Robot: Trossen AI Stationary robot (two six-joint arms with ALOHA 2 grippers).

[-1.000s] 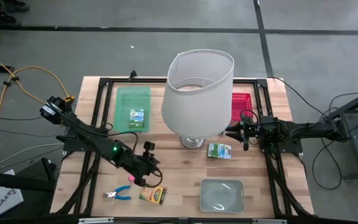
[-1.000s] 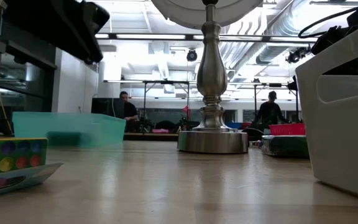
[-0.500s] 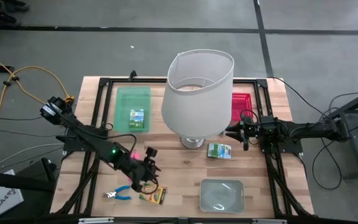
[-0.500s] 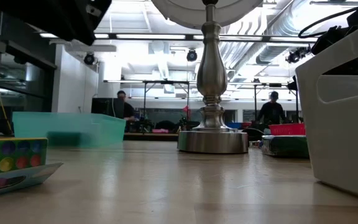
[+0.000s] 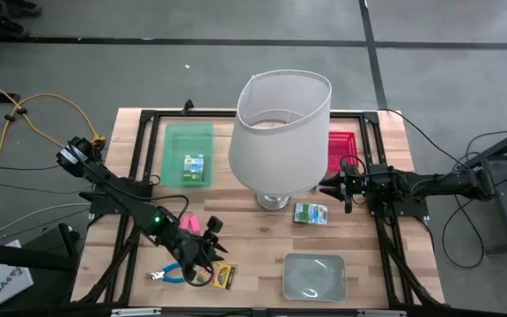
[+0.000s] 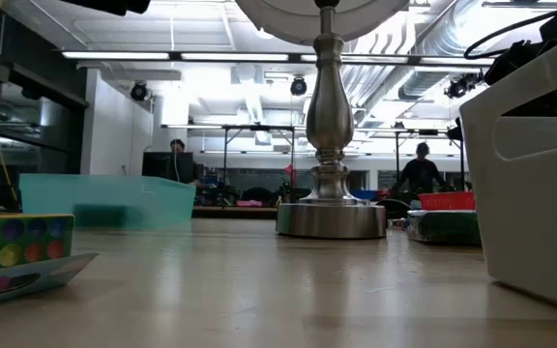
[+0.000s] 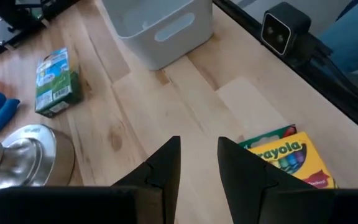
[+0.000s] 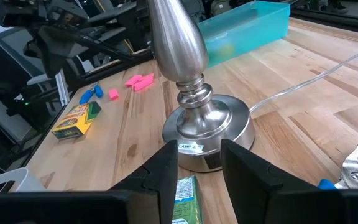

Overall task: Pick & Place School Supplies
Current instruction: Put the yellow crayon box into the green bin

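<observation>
My left gripper (image 5: 202,262) (image 7: 197,167) hovers open above the wood near the table's front edge, beside a yellow-green crayon box (image 5: 218,276) (image 7: 288,155) that lies flat. Blue-handled pliers (image 5: 167,274) lie to the left of the box. Pink erasers (image 5: 189,225) (image 8: 138,81) lie behind the arm. A green printed box (image 5: 311,213) (image 7: 55,81) lies near the lamp base (image 8: 207,124). Another small box (image 5: 194,165) sits in the green tray (image 5: 188,141). My right gripper (image 5: 328,187) (image 8: 197,171) waits open at the right, pointing at the lamp base.
A big white lampshade (image 5: 280,132) on a metal stand fills the table's middle. A grey tray (image 5: 313,275) (image 7: 160,25) stands at the front right. A red tray (image 5: 341,145) sits at the back right, with a blue-handled tool (image 8: 353,165) near it. People show in the room beyond.
My left gripper has swung toward the table's near edge, closer to the crayon box and pliers, rolling a little as it went. In the low view the arm has left the picture's top. Its fingers keep the same gap. My right arm has kept still.
</observation>
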